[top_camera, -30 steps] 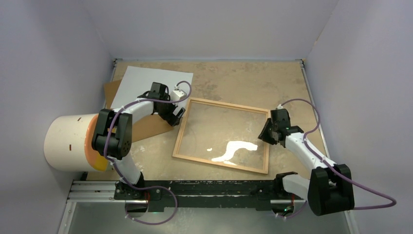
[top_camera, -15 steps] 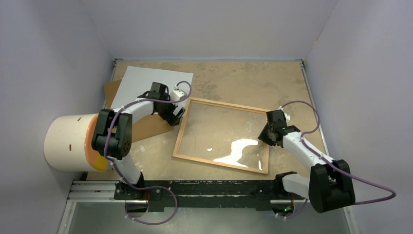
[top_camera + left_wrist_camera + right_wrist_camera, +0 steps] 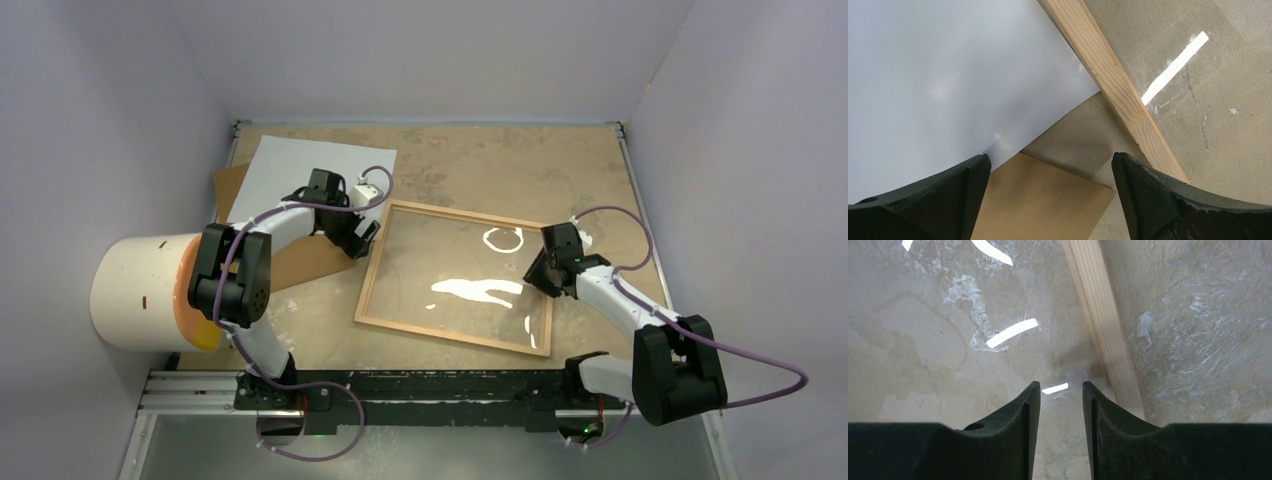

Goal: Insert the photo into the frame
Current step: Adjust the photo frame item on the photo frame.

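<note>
The photo [image 3: 300, 175] lies white back up at the back left, resting on a brown backing board [image 3: 300, 262]. The frame [image 3: 468, 214], light wood around a reflective glass pane, lies flat mid-table. My left gripper [image 3: 366, 236] hangs open over the gap between the photo's corner [image 3: 948, 75] and the frame's left moulding [image 3: 1113, 90], holding nothing. My right gripper [image 3: 536, 276] sits low at the frame's right edge. Its jaws stand a narrow gap apart over the glass [image 3: 973, 340], just inside the moulding [image 3: 1103, 325], with nothing between them.
A large white cylinder with an orange face [image 3: 140, 290] lies at the left edge beside the left arm. The backing board's corner [image 3: 1048, 200] sticks out under the photo. Grey walls enclose the table; a metal rail [image 3: 200, 390] runs along the near edge.
The right gripper has shifted slightly toward the back left along the frame's right edge and its jaws have widened a little. Reflections on the glass have shifted. The left arm is still.
</note>
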`<action>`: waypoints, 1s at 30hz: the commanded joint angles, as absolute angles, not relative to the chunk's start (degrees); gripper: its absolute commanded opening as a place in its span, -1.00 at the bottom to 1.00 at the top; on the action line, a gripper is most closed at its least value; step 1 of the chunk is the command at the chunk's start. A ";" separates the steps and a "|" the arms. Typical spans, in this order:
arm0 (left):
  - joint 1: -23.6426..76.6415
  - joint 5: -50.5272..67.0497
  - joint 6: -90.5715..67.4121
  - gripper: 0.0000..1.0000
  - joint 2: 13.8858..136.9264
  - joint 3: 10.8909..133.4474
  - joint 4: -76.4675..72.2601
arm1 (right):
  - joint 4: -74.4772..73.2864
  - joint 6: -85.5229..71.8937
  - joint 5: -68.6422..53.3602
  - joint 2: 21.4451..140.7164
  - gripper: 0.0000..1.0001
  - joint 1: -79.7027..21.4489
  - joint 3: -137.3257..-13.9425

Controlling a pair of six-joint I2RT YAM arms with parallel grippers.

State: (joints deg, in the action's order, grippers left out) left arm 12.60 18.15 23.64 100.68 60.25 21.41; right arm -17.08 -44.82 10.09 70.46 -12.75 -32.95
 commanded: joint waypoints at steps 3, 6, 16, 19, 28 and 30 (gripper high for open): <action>12.13 20.66 23.37 1.00 102.29 57.70 26.81 | -24.24 -44.26 12.56 68.07 -0.19 -12.48 -37.22; 12.13 20.65 23.29 1.00 102.30 57.72 26.75 | -28.43 -44.04 11.05 66.07 -0.30 -12.48 -38.01; 12.13 21.46 22.89 1.00 101.49 58.01 26.89 | -36.68 -45.50 9.77 63.31 -0.28 -12.46 -35.18; 12.13 21.75 22.66 1.00 101.11 57.96 26.81 | -36.78 -46.00 9.16 64.64 -0.26 -12.48 -33.96; 11.98 22.99 23.43 1.00 100.21 57.37 26.63 | -38.54 -48.01 11.00 68.66 -0.26 -14.64 -34.79; 11.95 23.39 23.42 1.00 100.20 57.39 26.63 | -38.36 -48.83 11.18 69.55 -0.26 -15.78 -34.66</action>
